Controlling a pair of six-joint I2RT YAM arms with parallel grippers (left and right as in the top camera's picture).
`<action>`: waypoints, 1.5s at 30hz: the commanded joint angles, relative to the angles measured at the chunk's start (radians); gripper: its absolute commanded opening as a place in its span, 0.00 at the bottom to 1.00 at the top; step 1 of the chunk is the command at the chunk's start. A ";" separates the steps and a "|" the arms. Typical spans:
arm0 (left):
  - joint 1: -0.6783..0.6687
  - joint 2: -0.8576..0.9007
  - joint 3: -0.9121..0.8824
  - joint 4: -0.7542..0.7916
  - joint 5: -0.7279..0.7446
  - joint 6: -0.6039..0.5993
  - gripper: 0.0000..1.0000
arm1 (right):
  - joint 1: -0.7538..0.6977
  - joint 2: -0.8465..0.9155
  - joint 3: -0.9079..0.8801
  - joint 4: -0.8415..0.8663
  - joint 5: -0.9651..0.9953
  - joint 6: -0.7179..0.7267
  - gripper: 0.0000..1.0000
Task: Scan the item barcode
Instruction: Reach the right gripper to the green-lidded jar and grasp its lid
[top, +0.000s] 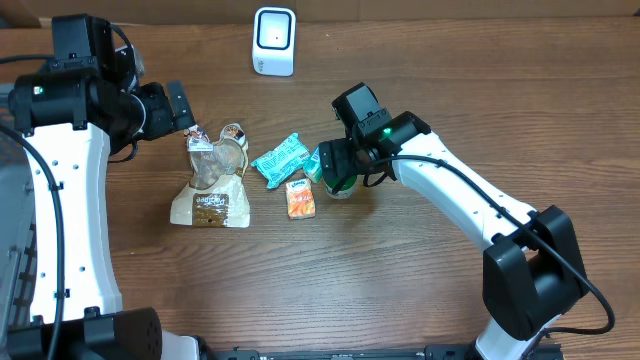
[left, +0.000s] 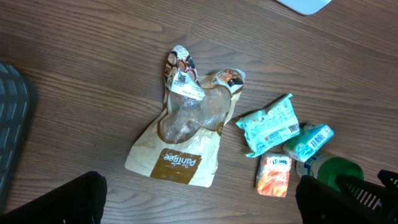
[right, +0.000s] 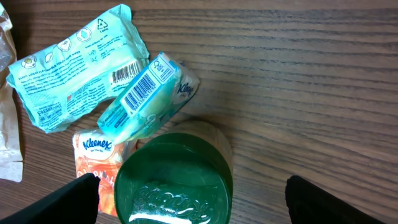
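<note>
A jar with a green lid (right: 173, 180) stands at mid-table (top: 341, 182). My right gripper (right: 199, 208) hangs over it, open, one finger on each side of the lid and a gap showing on the right. Against the jar leans a small teal tissue pack (right: 146, 96) with its barcode facing up. A larger teal packet (right: 74, 68) and an orange Kleenex pack (right: 93, 162) lie beside it. The white scanner (top: 274, 40) stands at the back. My left gripper (left: 199, 210) is open over bare wood, just short of a brown bag (left: 180, 146).
A grey ribbed surface (left: 12, 124) sits off the table's left side. The right arm's base (top: 525, 285) stands at the front right and the left arm's white link (top: 70, 200) runs down the left side. The items cluster between the grippers.
</note>
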 joint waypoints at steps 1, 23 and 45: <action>0.003 -0.015 0.007 0.002 0.008 0.008 1.00 | 0.029 0.003 0.018 0.012 -0.019 0.015 0.93; 0.003 -0.015 0.007 0.001 0.008 0.007 1.00 | 0.071 0.064 -0.022 0.015 0.056 0.019 0.77; 0.003 -0.015 0.007 0.002 0.008 0.008 1.00 | 0.053 0.026 0.035 -0.116 0.052 -1.166 0.43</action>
